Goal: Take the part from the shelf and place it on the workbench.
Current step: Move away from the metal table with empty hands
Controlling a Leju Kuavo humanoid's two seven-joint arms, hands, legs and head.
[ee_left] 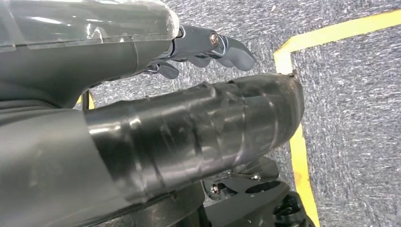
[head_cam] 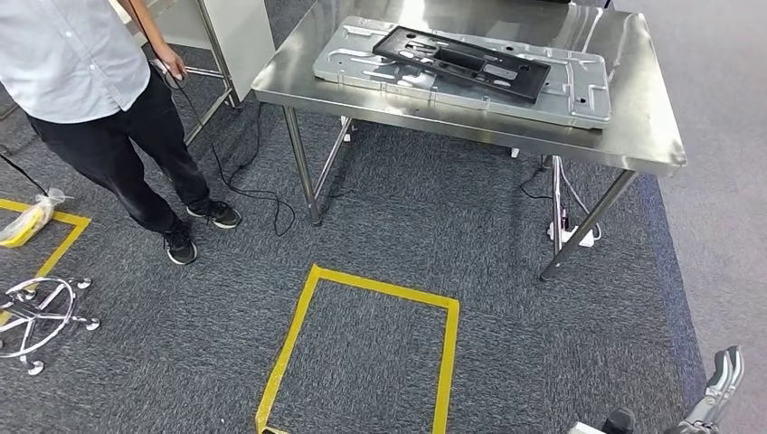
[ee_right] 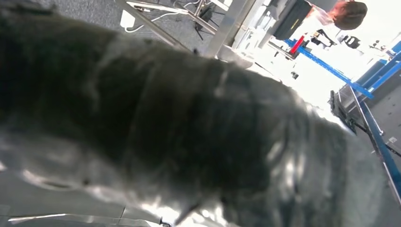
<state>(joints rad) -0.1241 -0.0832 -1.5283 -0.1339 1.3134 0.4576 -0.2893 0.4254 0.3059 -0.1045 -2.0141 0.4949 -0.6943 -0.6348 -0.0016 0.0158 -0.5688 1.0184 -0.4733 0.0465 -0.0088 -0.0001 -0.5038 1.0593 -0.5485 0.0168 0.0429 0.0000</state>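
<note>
Ahead of the fingers (ee_left: 236, 49): 1 steel workbench (head_cam: 633, 136) carrying 1 black part (head_cam: 461, 61) flat on 1 grey tray (head_cam: 579, 99), well apart from both hands. Beside the bench's left end, 1 person (head_cam: 99, 108) standing, cables (head_cam: 244, 181) trailing near the feet. Left hand (ee_left: 142, 127) over carpet by 1 yellow tape square (head_cam: 362, 353), fingers open, holding nothing. Right hand (head_cam: 719, 389) at the frame's lower corner, blurred up close; fingers open, holding nothing. Open carpet between square and bench legs.
</note>
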